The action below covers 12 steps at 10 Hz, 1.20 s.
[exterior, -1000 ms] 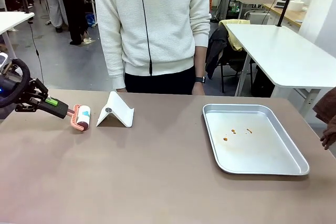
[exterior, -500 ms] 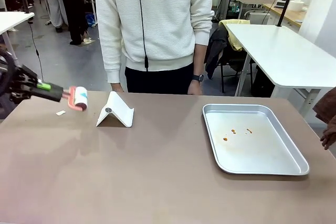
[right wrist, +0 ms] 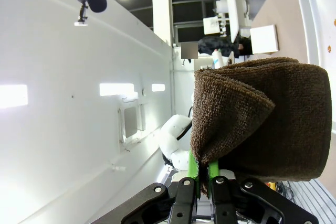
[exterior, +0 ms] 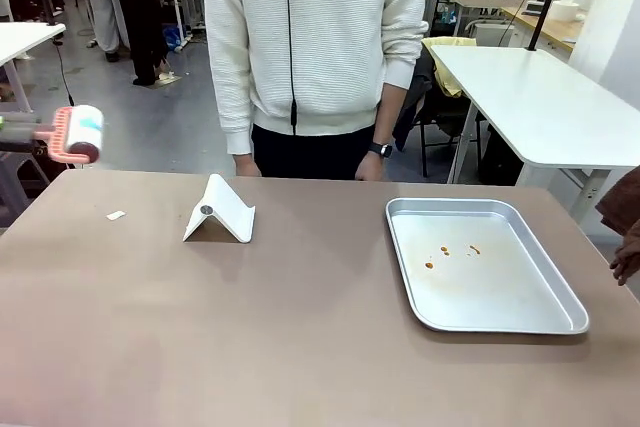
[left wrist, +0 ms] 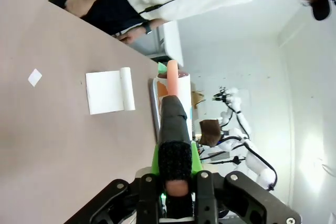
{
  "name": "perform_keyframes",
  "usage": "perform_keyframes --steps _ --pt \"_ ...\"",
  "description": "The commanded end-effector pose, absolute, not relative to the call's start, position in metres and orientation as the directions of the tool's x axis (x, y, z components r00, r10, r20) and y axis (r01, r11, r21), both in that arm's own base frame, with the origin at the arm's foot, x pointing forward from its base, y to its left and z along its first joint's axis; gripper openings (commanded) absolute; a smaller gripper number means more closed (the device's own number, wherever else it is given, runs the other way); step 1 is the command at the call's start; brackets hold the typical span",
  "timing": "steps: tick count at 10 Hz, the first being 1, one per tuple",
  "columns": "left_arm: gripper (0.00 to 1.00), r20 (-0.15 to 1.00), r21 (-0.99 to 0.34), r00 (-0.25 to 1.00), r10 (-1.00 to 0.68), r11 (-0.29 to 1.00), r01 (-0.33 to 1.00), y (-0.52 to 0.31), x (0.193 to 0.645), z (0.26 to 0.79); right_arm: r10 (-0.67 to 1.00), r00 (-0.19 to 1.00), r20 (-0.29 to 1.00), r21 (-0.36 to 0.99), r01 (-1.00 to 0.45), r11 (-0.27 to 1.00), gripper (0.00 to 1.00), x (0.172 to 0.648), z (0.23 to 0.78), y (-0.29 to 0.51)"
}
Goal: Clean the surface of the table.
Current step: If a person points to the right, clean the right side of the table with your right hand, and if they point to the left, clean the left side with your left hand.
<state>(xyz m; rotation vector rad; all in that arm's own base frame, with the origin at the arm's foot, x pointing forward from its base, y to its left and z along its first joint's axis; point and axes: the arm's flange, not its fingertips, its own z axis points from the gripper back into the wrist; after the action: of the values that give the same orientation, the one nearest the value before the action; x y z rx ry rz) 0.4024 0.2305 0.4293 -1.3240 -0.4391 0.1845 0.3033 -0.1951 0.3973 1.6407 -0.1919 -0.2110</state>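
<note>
Holding a lint roller (exterior: 78,134) by its black handle, the left gripper (left wrist: 176,184) has its jaws clamped tight, with the roller in the air over the far left corner of the table (exterior: 300,347). The right gripper (right wrist: 202,179) pinches a folded brown towel (right wrist: 262,124). On the greyish-brown top lie a paper scrap (exterior: 116,215), a white folded stand (exterior: 220,212) and a speckled metal tray (exterior: 400,209).

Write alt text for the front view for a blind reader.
A pink lint roller hangs in the air far left, above a greyish-brown table bearing a white scrap, a white folded stand and a silver tray with orange specks. A person in a white sweater stands behind; a brown cloth shows far right.
</note>
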Motion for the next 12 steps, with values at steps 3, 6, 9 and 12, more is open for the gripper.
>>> perform_keyframes --steps 3,6,9,12 --pt "0.22 0.172 -0.981 0.869 0.465 0.163 0.107 0.296 0.339 0.408 -0.241 0.970 -0.041 0.996 0.021 -0.085 0.00 0.301 0.405 -0.194" --pt "0.22 0.169 -0.981 0.868 0.466 0.167 0.101 0.291 0.339 0.417 -0.241 0.970 -0.041 0.996 0.021 -0.085 0.00 0.301 0.405 -0.194" --pt "0.22 0.169 -0.981 0.868 0.466 0.167 0.101 0.291 0.339 0.417 -0.241 0.970 -0.041 0.996 0.021 -0.085 0.00 0.301 0.405 -0.194" --pt "0.22 0.132 -0.967 0.888 0.440 0.255 0.018 0.281 0.366 0.405 -0.241 0.970 -0.041 0.996 0.021 -0.085 0.00 0.301 0.405 -0.194"
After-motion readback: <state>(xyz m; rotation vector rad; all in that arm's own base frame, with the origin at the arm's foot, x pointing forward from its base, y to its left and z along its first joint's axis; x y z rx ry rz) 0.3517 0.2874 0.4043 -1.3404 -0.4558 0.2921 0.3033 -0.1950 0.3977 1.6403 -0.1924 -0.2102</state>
